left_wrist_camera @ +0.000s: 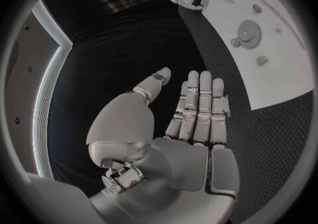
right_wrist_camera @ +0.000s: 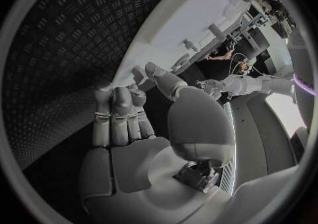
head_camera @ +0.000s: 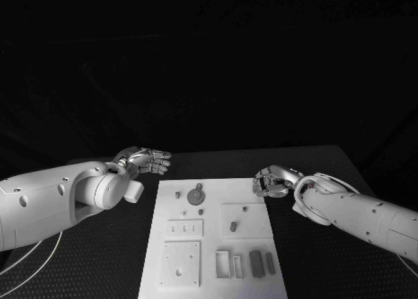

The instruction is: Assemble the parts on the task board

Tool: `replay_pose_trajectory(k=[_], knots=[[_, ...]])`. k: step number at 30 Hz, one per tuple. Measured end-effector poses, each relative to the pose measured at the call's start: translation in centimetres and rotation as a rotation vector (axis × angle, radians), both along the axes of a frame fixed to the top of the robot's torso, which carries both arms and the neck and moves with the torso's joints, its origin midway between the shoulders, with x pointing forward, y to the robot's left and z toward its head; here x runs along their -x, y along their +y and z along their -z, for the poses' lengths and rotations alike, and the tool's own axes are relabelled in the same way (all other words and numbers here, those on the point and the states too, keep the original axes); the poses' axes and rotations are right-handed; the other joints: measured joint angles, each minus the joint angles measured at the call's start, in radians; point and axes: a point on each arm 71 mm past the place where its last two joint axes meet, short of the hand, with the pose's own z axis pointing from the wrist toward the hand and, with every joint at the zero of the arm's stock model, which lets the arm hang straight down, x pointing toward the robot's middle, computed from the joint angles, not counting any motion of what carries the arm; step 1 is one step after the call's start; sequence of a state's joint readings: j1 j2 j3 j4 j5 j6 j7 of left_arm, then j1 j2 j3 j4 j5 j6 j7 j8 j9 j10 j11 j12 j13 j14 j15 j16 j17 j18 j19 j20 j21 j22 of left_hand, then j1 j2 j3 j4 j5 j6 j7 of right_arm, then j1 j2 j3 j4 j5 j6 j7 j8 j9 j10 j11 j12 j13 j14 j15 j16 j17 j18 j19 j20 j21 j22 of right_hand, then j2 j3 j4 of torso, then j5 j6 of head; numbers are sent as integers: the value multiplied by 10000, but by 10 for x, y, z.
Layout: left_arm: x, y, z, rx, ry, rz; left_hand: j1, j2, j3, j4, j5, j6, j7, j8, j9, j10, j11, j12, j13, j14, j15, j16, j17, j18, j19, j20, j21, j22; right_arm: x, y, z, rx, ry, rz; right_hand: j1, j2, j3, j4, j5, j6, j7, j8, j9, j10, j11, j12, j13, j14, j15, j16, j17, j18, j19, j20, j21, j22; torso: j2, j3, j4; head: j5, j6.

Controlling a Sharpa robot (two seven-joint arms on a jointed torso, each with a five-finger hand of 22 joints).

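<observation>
Two robot hands empty: left robot hand point(head_camera: 146, 161) flat, fingers straight, off task board point(head_camera: 214, 240) far-left corner; right robot hand point(head_camera: 274, 181) curled on nothing at far-right edge. Parts point(head_camera: 196, 197) lying on board. Risk: curled fingers clipping board edge, shifting parts.
</observation>
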State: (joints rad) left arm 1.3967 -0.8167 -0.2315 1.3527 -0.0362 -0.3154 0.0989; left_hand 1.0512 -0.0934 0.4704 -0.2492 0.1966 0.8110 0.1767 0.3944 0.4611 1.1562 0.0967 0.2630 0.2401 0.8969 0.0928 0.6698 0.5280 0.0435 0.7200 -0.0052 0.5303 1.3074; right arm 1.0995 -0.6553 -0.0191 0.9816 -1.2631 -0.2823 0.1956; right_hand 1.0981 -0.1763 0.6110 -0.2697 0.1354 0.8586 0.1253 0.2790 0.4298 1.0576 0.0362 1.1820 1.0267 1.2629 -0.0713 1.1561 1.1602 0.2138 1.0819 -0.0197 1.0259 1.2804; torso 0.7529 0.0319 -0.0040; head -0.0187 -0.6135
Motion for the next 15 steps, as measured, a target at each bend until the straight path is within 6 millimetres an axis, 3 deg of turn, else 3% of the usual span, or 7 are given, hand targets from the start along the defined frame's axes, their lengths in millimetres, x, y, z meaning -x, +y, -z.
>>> replay_pose_trajectory(k=[15], knots=[[0, 0, 0, -1, 4, 17, 0, 0, 0, 0, 0, 0, 0, 0, 9, 0, 0, 0, 8, 0, 0, 0, 1, 0, 0, 0, 0, 7, 1, 6, 8, 89, 93, -67, 39, 39, 200, 76, -164, 56, -56, 221, 70, 57, -66, 11, -63, 21, -95, 0, 9, 2, 1, 1, 0, 12, -7, -9, 6, -6, -15]])
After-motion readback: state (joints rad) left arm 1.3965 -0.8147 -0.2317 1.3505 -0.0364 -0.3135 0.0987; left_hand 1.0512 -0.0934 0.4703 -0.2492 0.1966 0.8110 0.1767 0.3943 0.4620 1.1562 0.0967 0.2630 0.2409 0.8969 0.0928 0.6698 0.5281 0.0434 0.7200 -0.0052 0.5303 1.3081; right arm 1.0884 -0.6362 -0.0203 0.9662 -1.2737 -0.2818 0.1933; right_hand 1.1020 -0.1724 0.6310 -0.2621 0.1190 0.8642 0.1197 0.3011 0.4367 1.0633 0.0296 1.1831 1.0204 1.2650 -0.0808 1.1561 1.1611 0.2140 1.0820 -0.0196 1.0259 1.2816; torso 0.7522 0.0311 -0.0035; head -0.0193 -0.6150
